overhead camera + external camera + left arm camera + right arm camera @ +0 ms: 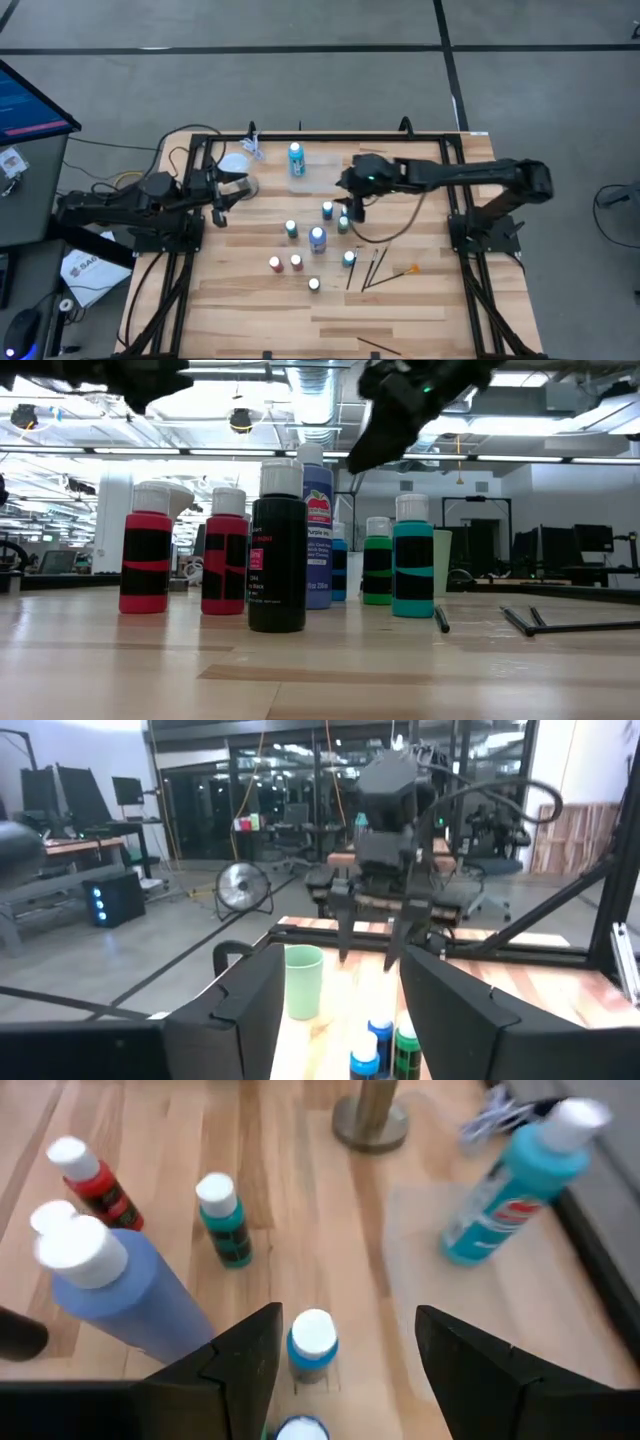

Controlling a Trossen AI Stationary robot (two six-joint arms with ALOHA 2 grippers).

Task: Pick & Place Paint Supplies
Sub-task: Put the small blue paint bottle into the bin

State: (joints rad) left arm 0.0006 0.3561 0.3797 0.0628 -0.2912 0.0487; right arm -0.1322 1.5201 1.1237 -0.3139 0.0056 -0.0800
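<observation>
**Surfaces and materials on your bench**

Your table (400,310) is pale wood planking, grain visible, with a soft satin sheen in the low view. The frame (300,136) around it looks like matt black metal. Your paint bottles (277,550) are glossy plastic, smooth, with plain white plastic caps (314,1331) and paper-like printed labels. The big purple-blue bottle (317,530) has a duller, frosted finish. The brushes (378,268) have thin dark handles, slightly shiny. The green cup (303,981) is translucent plastic, smooth. The tray (480,1310) is clear plastic, nearly invisible on the wood. Your right gripper (345,1365) has dark matt plastic-looking fingers (240,1365), and so does your left gripper (335,1010).
</observation>
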